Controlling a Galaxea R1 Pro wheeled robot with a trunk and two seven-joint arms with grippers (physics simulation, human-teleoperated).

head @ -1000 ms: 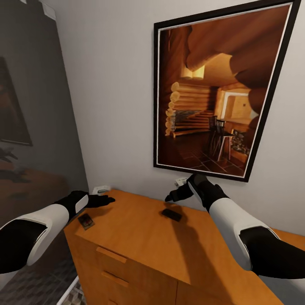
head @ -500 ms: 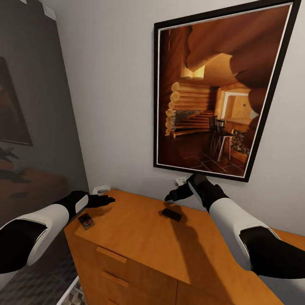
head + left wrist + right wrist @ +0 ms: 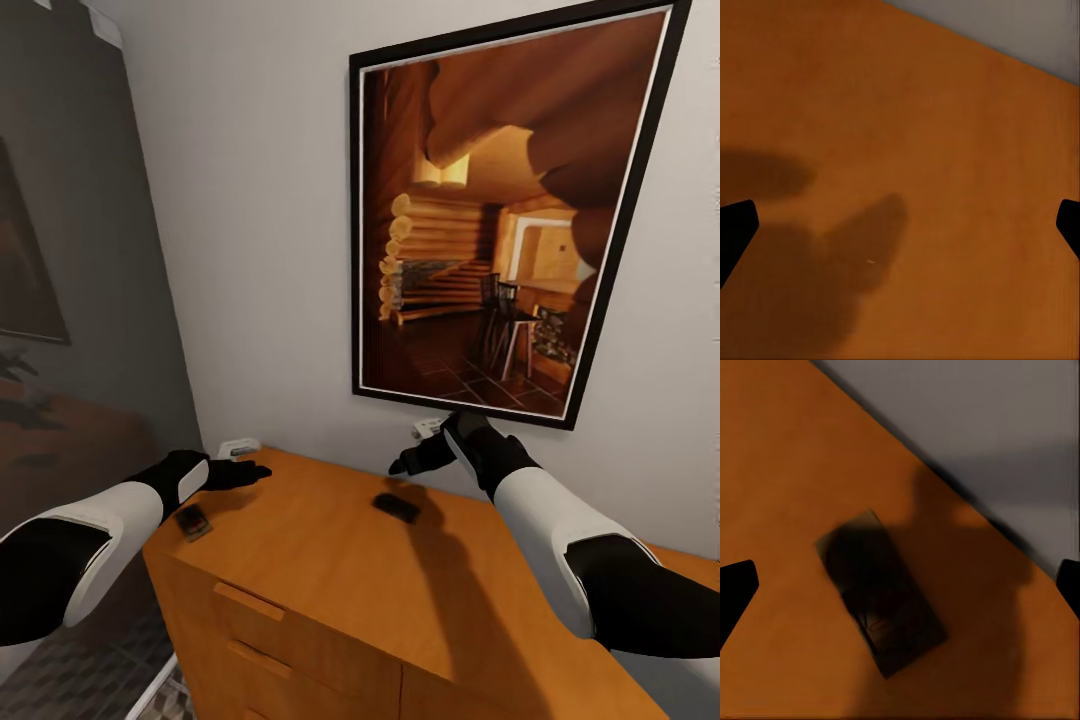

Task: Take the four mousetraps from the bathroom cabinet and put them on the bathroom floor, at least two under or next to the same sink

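Our right gripper (image 3: 405, 464) hangs with its black fingers spread wide and empty above a small flat brown wooden mousetrap (image 3: 881, 592) lying in shadow near the back edge of the orange-brown wooden cabinet (image 3: 330, 570). Our left gripper (image 3: 255, 473), also parted and empty, hovers over bare wood near the top's left corner, just beyond a second mousetrap (image 3: 192, 521) at the left edge.

- I see two mousetraps lying flat on the orange-brown cabinet (image 3: 330, 560) top.
- One mousetrap (image 3: 397, 507) sits just below my right gripper (image 3: 418, 457), in its shadow.
- The other mousetrap (image 3: 192, 521) lies near the cabinet's corner, beneath my left wrist, behind the left gripper (image 3: 250, 472).
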